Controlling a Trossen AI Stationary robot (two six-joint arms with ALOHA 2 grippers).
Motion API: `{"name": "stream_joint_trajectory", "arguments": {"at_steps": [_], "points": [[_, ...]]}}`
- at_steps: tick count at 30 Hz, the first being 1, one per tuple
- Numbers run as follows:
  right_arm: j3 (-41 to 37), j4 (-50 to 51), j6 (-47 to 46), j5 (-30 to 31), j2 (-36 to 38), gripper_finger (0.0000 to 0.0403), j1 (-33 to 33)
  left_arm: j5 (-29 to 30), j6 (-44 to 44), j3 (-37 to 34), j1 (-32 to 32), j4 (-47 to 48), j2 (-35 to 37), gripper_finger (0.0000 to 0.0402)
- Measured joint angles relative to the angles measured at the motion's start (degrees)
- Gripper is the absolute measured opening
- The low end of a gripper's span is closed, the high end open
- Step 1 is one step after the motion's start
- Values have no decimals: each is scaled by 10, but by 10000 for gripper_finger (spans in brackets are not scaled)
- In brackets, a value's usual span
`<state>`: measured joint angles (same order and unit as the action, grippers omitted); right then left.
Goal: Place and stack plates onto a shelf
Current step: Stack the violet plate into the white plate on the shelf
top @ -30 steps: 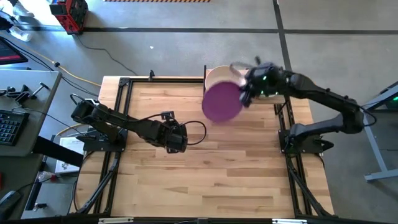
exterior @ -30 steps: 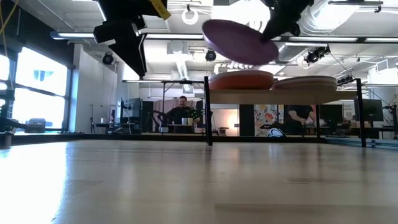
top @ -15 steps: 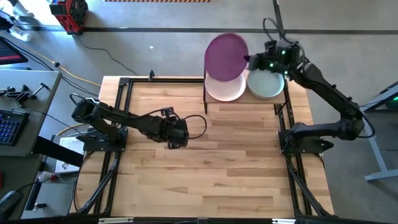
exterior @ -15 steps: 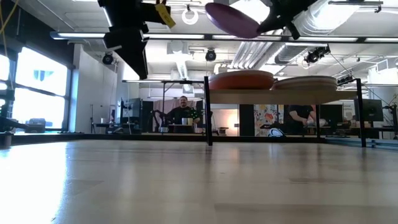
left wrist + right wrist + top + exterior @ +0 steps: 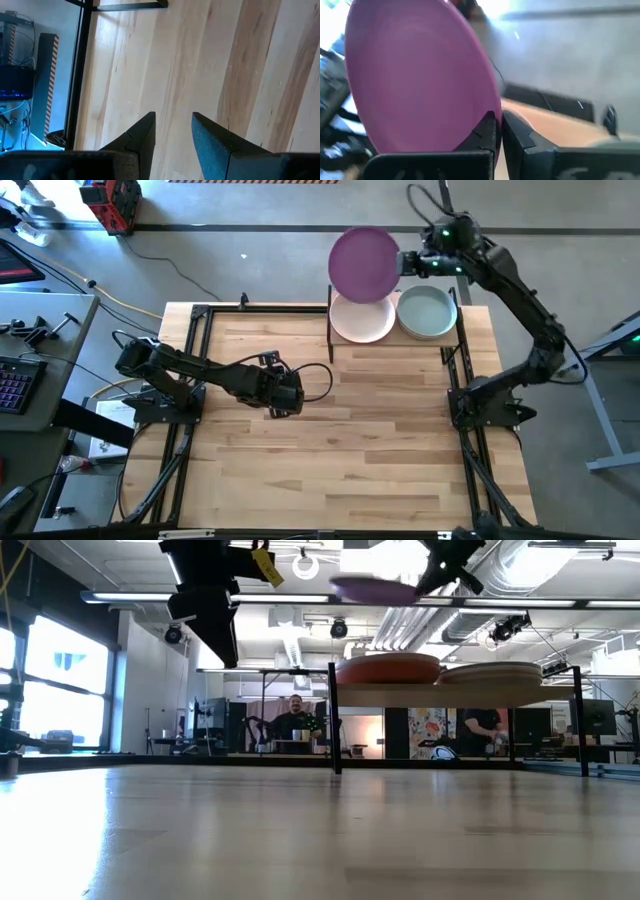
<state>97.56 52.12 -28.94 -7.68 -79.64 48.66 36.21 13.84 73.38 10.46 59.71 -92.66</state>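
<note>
While the left end effector [image 5: 285, 397] waits above the surface [image 5: 350, 460] with fingers apart, the right end effector [image 5: 408, 263] is clamped on the purple plate [image 5: 363, 265] high over the shelf [image 5: 430, 693]. Next I think it must lower the plate onto the left stack [image 5: 362, 320]. Only the low view shows that stack's orange side.
</note>
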Motion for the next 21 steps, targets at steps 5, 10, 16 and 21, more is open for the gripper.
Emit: {"name": "stream_joint_trajectory", "arguments": {"at_steps": [5, 10, 16, 21], "points": [[73, 123, 23, 5, -69, 0, -1, 0, 0, 0, 0, 0, 0, 117], [95, 183, 24, 6, -114, 0, -2, 0, 0, 0, 0, 0, 0, 117], [96, 234, 38, 1, -145, 0, -4, 0, 0, 0, 0, 0, 0, 117], [96, 246, 39, 1, -157, 0, -9, 0, 0, 0, 0, 0, 0, 117]]}}
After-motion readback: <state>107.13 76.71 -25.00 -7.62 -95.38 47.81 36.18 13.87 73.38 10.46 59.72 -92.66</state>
